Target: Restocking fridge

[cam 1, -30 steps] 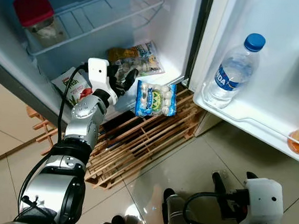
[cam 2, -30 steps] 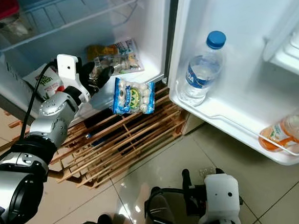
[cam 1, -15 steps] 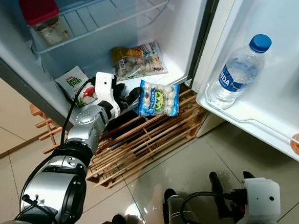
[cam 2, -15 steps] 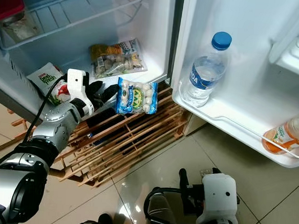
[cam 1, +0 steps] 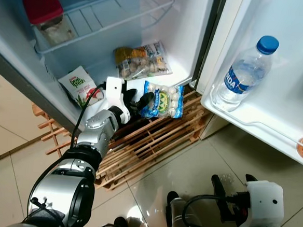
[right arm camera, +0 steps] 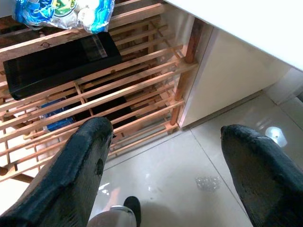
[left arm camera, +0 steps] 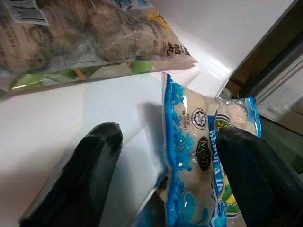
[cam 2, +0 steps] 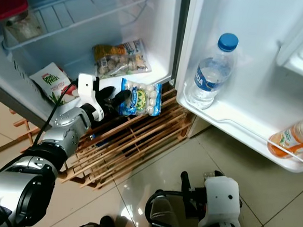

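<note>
The left gripper (cam 1: 142, 100) had its two black fingers (left arm camera: 90, 175) spread apart, one on either side of the blue packet of fish balls (cam 1: 163, 100), not pressing it. The packet lay at the front lip of the fridge floor (left arm camera: 71, 113), partly overhanging the wooden rack (cam 1: 144, 139) below. Deeper on the same white floor lay a yellow-and-clear bag of food (cam 1: 140, 60), and off to the side a white-and-green carton (cam 1: 76, 82) leaned against the wall.

By my reading, the step in hand was reaching for the packet to grip it; it looked not yet held and not fully inside. The next move would call for gripping it and moving it further in, without dragging it off the edge.

The right gripper (right arm camera: 165, 165) hung idle and open over the tiled floor (cam 1: 199, 174). A wire shelf (cam 1: 106, 11) above carried a red-lidded jar (cam 1: 44, 15). The open door (cam 1: 279, 65) held a water bottle (cam 1: 244, 73) and an orange bottle (cam 2: 290, 138).
</note>
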Robot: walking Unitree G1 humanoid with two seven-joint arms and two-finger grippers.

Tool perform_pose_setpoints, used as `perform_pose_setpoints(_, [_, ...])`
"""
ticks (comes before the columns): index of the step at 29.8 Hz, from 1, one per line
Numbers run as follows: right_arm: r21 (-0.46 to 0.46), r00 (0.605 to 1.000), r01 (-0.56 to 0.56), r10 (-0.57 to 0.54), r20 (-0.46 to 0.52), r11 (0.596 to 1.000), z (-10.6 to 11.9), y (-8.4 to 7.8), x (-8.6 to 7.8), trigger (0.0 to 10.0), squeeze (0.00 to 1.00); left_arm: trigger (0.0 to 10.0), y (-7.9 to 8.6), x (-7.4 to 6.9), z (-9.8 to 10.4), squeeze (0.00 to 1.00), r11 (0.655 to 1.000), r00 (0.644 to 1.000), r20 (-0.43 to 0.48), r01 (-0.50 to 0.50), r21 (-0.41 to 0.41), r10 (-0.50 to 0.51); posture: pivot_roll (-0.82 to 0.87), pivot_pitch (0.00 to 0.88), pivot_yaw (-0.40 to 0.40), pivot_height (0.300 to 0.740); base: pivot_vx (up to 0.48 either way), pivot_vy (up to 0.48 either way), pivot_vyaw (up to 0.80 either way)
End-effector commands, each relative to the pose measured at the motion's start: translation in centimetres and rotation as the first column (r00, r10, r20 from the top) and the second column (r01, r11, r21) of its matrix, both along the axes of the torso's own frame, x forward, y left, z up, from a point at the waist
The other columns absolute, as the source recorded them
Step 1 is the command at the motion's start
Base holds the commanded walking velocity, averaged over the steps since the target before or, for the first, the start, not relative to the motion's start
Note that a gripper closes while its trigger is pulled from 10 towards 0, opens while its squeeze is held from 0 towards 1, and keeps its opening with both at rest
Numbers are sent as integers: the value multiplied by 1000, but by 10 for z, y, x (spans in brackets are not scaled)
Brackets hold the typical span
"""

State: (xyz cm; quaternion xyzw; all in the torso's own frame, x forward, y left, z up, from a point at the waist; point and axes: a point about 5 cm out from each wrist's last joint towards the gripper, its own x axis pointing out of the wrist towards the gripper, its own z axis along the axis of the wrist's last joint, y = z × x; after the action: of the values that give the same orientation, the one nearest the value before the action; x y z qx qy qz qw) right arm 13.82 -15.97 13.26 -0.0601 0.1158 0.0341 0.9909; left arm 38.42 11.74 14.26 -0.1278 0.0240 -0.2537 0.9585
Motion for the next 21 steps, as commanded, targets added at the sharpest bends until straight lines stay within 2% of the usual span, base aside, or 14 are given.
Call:
perform_pose_setpoints(1, [7,1000,3,-3,-11,1000,-1,1,-4,10000,0,10000,-3,-1,-6,0,1000,1000,-31,5,14,-5,-526,340,112,736,0,0,0])
perform_pose_setpoints(8, [5,1000,3,-3,-13,1000,-1,1,-4,10000,0,10000,-13,1,-2,0,999,999,-24,30,17,-30,-531,342,111,736,0,0,0])
perform_pose_setpoints(16, [1,1000,4,-4,-21,1000,-1,0,-6,10000,0,10000,-21,0,-8,0,997,997,-61,47,54,-43,-534,346,110,736,0,0,0])
perform_pose_setpoints(19, [-1,1000,5,-5,-23,1000,-1,-1,-7,10000,0,0,-19,0,-13,0,996,996,-87,18,92,-10,-536,349,108,736,0,0,0])
perform_pose_setpoints(21, [-1,1000,5,-5,-23,1000,-1,-1,-7,10000,0,0,-18,0,-14,0,995,996,-91,10,96,-2,-535,348,108,736,0,0,0])
